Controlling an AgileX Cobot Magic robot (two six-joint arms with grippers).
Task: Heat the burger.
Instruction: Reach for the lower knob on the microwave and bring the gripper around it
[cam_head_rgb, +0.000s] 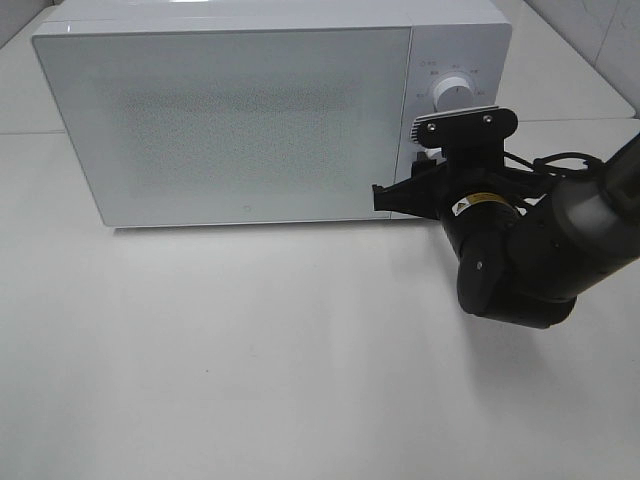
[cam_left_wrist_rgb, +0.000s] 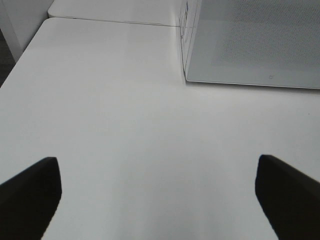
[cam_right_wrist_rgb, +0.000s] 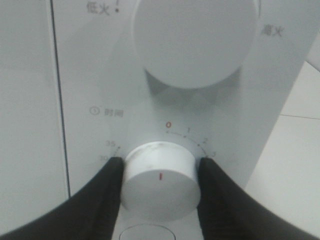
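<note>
White slick plastic, the timer knob (cam_right_wrist_rgb: 159, 182) looks stiff, best taken by its round sides, where the right pincer (cam_right_wrist_rgb: 161, 169) pinches it. Left pincer (cam_left_wrist_rgb: 157, 167) gapes wide above the tabletop (cam_left_wrist_rgb: 120, 105). Burger unseen, presumably inside the shut microwave (cam_head_rgb: 230, 120).

**Covered, Cropped, Unreadable**

In the high view the right arm (cam_head_rgb: 535, 250) covers the lower dial (cam_right_wrist_rgb: 159, 181). The microwave (cam_head_rgb: 250, 110) has a dotted door window that cannot be seen through. The upper knob (cam_right_wrist_rgb: 195, 40) and the left gripper (cam_left_wrist_rgb: 159, 200) run past picture edges in the wrist views.
</note>
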